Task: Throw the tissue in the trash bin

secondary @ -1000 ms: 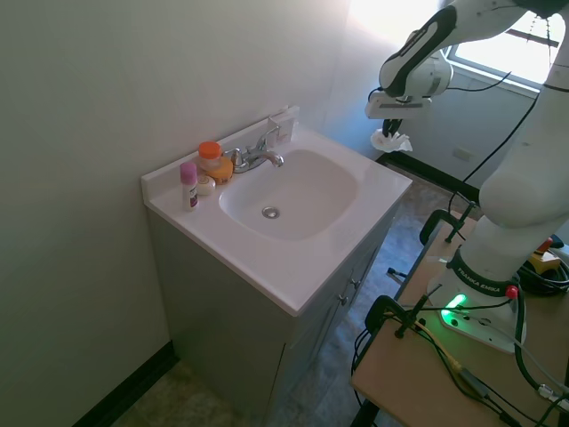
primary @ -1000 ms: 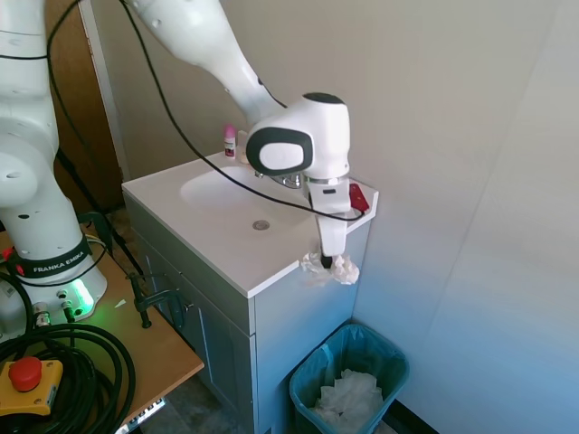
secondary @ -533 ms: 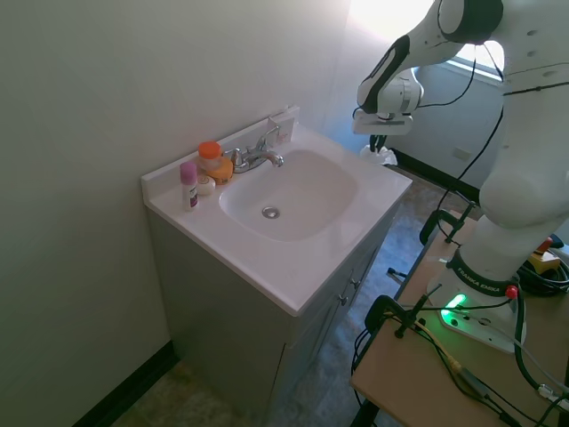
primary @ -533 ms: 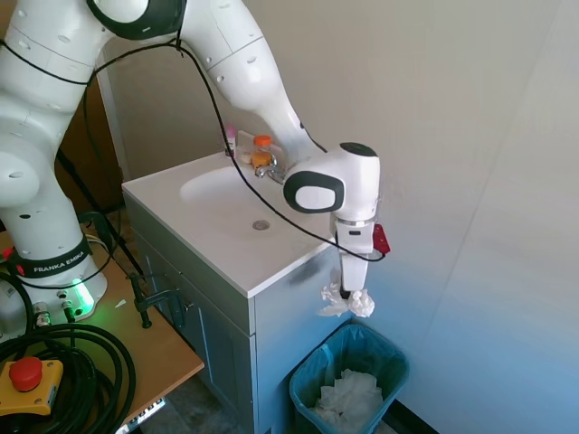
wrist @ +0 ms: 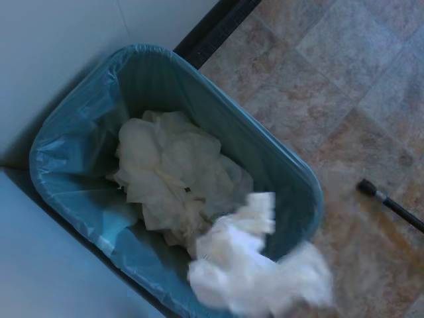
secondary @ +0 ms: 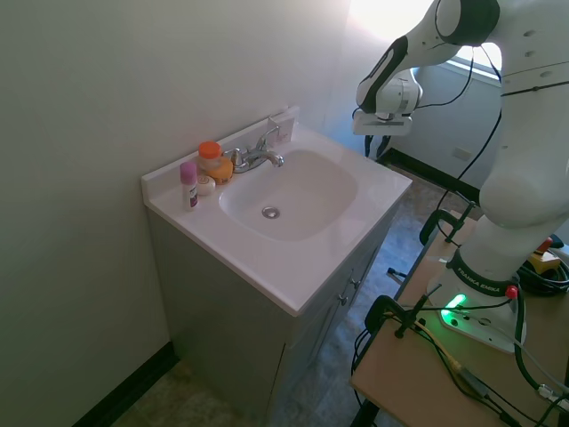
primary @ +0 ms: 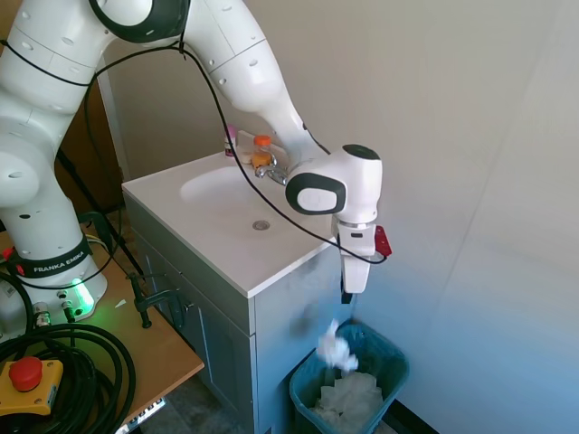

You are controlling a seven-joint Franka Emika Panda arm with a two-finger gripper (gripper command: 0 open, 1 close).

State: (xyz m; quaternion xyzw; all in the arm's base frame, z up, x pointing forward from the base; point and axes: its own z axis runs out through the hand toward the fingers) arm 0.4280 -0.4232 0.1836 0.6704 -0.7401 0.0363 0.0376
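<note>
The tissue [primary: 336,346], a ragged white wad, is in mid-air and blurred, just over the near rim of the trash bin [primary: 389,355]. My gripper [primary: 347,297] hangs straight above it, open and empty, beside the cabinet's right corner. The wrist view looks down into the teal-lined trash bin [wrist: 73,126], with the falling tissue [wrist: 255,271] smeared over its edge. A larger heap of crumpled white paper [wrist: 169,172] lies inside the bin. In the second exterior view the gripper [secondary: 377,147] sits past the sink's far corner; the bin and tissue are hidden there.
The white sink cabinet [primary: 208,244] stands right beside the bin, with a faucet [secondary: 258,157], an orange-capped bottle [secondary: 210,156] and a pink bottle [secondary: 188,184] at its back. A wall closes in on the bin's other side. A dark rod [wrist: 391,204] lies on the tiled floor.
The gripper moved off the counter edge out over the bin and lowered, then let go of the tissue. The tissue now falls free below the fingers.
</note>
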